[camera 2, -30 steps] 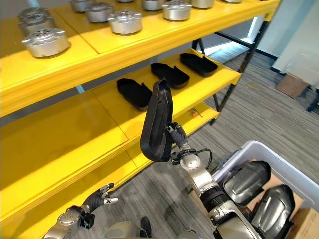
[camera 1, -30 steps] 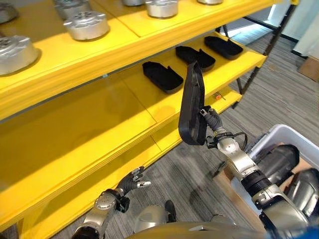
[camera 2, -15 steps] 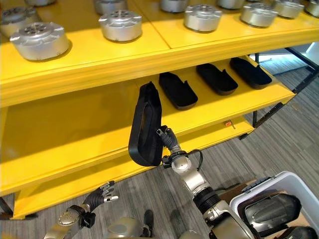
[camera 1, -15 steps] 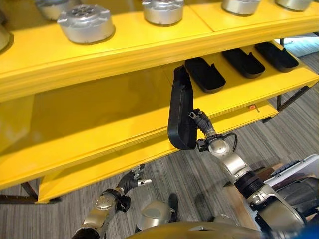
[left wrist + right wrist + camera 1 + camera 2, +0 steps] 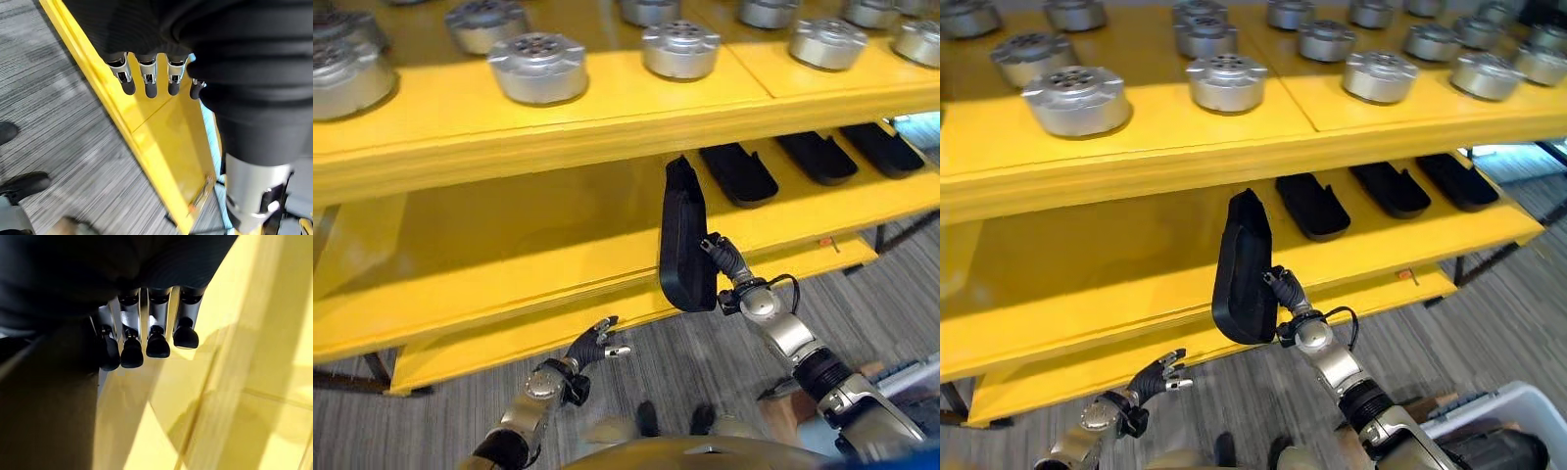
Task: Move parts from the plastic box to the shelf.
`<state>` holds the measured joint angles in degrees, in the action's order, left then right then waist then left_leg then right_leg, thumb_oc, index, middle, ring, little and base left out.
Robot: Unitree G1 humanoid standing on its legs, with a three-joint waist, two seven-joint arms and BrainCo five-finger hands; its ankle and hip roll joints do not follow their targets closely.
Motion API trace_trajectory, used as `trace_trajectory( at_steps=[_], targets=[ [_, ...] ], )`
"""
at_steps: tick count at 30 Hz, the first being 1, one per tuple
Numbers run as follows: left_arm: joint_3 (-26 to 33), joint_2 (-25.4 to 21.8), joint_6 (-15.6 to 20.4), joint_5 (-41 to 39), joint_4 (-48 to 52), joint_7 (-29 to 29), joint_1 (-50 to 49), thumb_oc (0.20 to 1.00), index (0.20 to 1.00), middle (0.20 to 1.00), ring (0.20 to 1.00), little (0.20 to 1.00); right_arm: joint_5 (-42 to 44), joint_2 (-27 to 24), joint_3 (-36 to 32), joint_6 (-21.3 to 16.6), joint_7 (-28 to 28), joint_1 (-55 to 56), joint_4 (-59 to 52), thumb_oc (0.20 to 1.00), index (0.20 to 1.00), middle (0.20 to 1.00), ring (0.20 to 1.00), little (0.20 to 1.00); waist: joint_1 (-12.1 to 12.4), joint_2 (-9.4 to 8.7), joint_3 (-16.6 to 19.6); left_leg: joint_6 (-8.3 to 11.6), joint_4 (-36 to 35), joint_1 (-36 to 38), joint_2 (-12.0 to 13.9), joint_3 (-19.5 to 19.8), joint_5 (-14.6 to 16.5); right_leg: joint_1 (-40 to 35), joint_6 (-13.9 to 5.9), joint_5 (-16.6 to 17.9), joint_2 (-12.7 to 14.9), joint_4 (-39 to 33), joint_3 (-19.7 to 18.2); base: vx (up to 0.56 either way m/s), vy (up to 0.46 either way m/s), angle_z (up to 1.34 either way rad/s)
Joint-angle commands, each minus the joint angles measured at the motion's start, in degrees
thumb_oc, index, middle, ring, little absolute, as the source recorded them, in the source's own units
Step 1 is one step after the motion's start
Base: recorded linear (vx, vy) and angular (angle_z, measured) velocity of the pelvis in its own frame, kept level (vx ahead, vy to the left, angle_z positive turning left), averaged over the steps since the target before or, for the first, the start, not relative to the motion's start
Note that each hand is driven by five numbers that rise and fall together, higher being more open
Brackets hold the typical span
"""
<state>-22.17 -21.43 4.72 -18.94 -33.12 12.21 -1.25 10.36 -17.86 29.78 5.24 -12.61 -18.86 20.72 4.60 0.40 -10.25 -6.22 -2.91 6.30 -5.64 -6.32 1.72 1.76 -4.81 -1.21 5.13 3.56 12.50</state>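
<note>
1. Since a second ago your right hand [image 5: 729, 269] has carried the black part [image 5: 685, 240] leftward along the yellow shelf [image 5: 509, 255], clear of three black parts [image 5: 739, 174] lying there.
2. Fingers curled round it, apparently; part upright before the middle level.
3. Left hand [image 5: 592, 348]: low, fingers relaxed, holding nothing.

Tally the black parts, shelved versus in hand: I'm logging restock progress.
Black parts lying on the middle shelf: 3
Black part held upright in the right hand: 1
Total: 4
</note>
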Motion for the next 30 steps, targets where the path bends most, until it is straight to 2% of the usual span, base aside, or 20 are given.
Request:
trace_trajectory(
  at_steps=[1,7,8,10,11,13,14,15,16,17,18,19,20,22,23,26,30],
  targets=[
    [-1.6,-0.2,0.4,0.7,3.5,0.9,0.8,1.0,1.0,1.0,1.0,1.0,-1.4,0.9,-0.8,-3.9,0.5,-5.0,-2.2,0.2,0.2,0.2,0.2,0.2,1.5,-0.6,-0.3,5.28,3.1,-0.5,4.5,-6.5,2.0,-3.4,-1.67,3.1,0.5,-2.7,0.7,0.2,-0.054,0.31],
    [-2.1,-0.2,-0.3,-0.8,3.7,0.7,1.3,1.0,1.0,1.0,1.0,1.0,-4.6,0.8,1.1,-3.9,0.3,-5.2,-2.3,0.2,0.2,0.2,0.2,0.2,1.5,-0.17,-0.1,4.99,6.8,-1.4,4.0,-7.8,3.7,-4.8,-0.62,0.7,0.6,-1.2,1.9,0.13,-0.029,0.08],
    [-1.5,0.1,-1.1,-3.4,3.8,0.4,1.4,1.0,1.0,1.0,1.0,1.0,-4.9,0.8,1.3,-3.5,0.4,-5.4,-2.4,0.2,0.2,0.2,0.2,0.2,1.5,-0.15,-0.3,4.82,8.8,-1.7,3.7,-8.7,4.8,-5.2,-0.12,-0.1,0.7,-0.7,2.7,0.11,-0.023,-0.05],
    [-1.4,0.3,-1.3,-3.0,3.8,0.1,1.4,1.0,1.0,1.0,1.0,1.0,-5.1,0.8,1.1,-3.5,0.6,-5.3,-2.5,0.2,0.2,0.2,0.2,0.2,1.3,-0.25,-0.4,5.01,10.8,-2.1,3.9,-9.9,5.4,-5.4,0.16,-0.4,1.0,-0.4,3.3,0.05,-0.019,0.04],
    [-1.3,0.2,-1.4,-1.7,3.9,0.1,1.5,1.0,1.0,1.0,1.0,1.0,-5.3,0.6,0.5,-3.5,0.6,-5.1,-2.6,0.2,0.2,0.2,0.2,0.2,1.1,-0.7,-0.7,5.53,14.4,-3.0,5.1,-12.2,6.3,-5.8,0.57,-0.8,1.9,0.1,4.4,0.01,-0.03,0.21],
    [-1.5,0.1,-1.4,-1.1,3.8,0.8,2.3,1.0,1.0,1.0,1.0,1.0,-5.3,-0.4,-0.6,-2.9,0.4,-5.7,-2.8,0.2,0.2,0.2,0.2,0.2,0.6,-1.32,-1.6,7.32,22.7,-6.5,8.6,-14.4,4.8,-6.5,1.63,-1.3,2.8,0.5,5.8,-0.03,-0.004,0.33],
    [-1.6,0.1,-1.4,-0.9,3.7,1.0,2.6,1.0,1.0,1.0,1.0,1.0,-5.1,-0.7,-0.8,-2.7,0.3,-6.1,-2.7,0.2,0.2,0.2,0.2,0.2,0.5,-1.39,-1.9,7.72,24.2,-7.2,9.4,-14.8,4.2,-6.6,1.84,-1.5,2.9,0.7,6.1,-0.04,0.056,0.54],
    [-1.8,0.1,-1.3,-0.2,3.6,1.8,3.1,1.0,1.0,1.0,1.0,1.0,-4.8,-1.2,-1.9,-2.3,0.3,-7.1,-1.7,0.2,0.2,0.2,0.2,0.2,0.2,-1.2,-2.6,9.86,28.8,-9.6,14.3,-15.5,-0.3,-6.7,2.7,-2.5,2.7,1.7,6.7,-0.02,0.094,0.65],
    [-1.9,0.1,-1.4,0.1,3.6,2.1,3.4,1.0,1.0,1.0,1.0,1.0,-4.6,-1.4,-2.2,-2.2,0.3,-7.6,-1.1,0.2,0.2,0.2,0.2,0.2,0.0,-1.05,-2.8,10.18,29.0,-9.7,15.9,-16.0,-1.3,-6.6,2.88,-3.0,2.7,2.3,7.0,0.02,0.17,0.58],
    [-1.7,0.2,-1.3,0.4,3.3,2.9,3.6,1.0,1.0,1.0,1.0,1.0,-4.3,-1.4,-2.4,-2.2,0.0,-8.2,0.0,0.2,0.2,0.2,0.2,0.2,-0.5,-0.7,-2.9,9.84,27.3,-8.5,18.2,-16.7,-1.0,-6.4,2.92,-4.2,2.8,4.1,7.8,0.03,0.169,0.56],
    [-1.6,0.2,-1.3,0.4,3.3,3.0,3.6,1.0,1.0,1.0,1.0,1.0,-4.3,-1.4,-2.4,-2.2,-0.1,-8.3,0.1,0.2,0.2,0.2,0.2,0.2,-0.6,-0.68,-2.9,9.73,26.6,-8.1,18.5,-16.9,-1.0,-6.4,2.92,-4.4,2.9,4.4,8.0,0.08,0.34,0.55],
    [-1.6,0.3,-1.6,0.4,3.3,3.6,3.8,1.0,1.0,1.0,1.0,1.0,-4.3,-1.6,-2.1,-1.4,-0.5,-8.6,0.3,0.2,0.2,0.2,0.2,0.2,-0.6,-0.14,-2.3,9.54,18.5,-5.2,18.8,-16.9,-1.7,-6.0,2.47,-4.7,3.7,5.5,9.3,0.09,0.367,0.51],
    [-1.7,0.4,-1.6,0.5,3.2,3.6,3.7,1.0,1.0,1.0,1.0,1.0,-4.2,-1.7,-1.9,-1.4,-0.6,-8.5,0.5,0.2,0.2,0.2,0.2,0.2,-0.3,0.08,-1.8,9.98,14.7,-4.3,18.8,-15.5,-2.6,-6.0,2.17,-4.5,4.1,5.6,9.4,0.13,0.484,0.36],
    [-1.7,0.5,-2.2,-1.3,4.3,1.7,2.8,1.0,1.0,1.0,1.0,1.0,-2.5,-1.9,-1.1,-1.4,0.5,-8.0,1.4,0.2,0.2,0.2,0.2,0.2,0.8,0.38,-1.5,11.41,11.4,-4.7,20.1,-8.9,-5.1,-5.4,1.49,-4.5,5.4,6.6,6.7,0.14,0.536,0.24],
    [-1.0,0.8,-3.3,-2.3,4.7,1.1,2.4,1.0,1.0,1.0,1.0,1.0,-2.7,-2.2,-1.8,-1.9,0.9,-7.4,2.6,0.2,0.2,0.2,0.2,0.2,1.0,0.67,-1.2,11.47,9.8,-3.9,20.0,-7.4,-3.6,-5.1,0.8,-4.5,6.7,7.2,5.9,0.14,0.619,0.1],
    [-0.4,0.8,-3.6,-1.8,4.2,1.2,1.1,1.0,1.0,1.0,1.0,1.0,-2.1,-2.6,-3.1,-3.0,1.3,-5.3,3.0,0.2,0.2,0.2,0.2,0.2,1.1,0.96,-0.8,11.77,7.5,-2.3,19.4,-7.6,-3.6,-5.6,-0.49,-4.0,8.1,7.4,6.6,0.09,0.4,0.05],
    [0.4,-0.2,-1.1,-0.2,3.3,3.7,-1.8,1.0,1.0,1.0,1.0,1.0,-4.9,-2.4,-4.6,-4.9,0.7,-2.2,1.6,0.2,0.2,0.2,0.2,0.2,1.7,0.9,-0.9,10.36,5.5,-1.0,17.1,-7.4,-3.3,-6.6,-2.51,-2.2,9.5,6.4,6.7,0.05,0.28,0.18]
  ],
)
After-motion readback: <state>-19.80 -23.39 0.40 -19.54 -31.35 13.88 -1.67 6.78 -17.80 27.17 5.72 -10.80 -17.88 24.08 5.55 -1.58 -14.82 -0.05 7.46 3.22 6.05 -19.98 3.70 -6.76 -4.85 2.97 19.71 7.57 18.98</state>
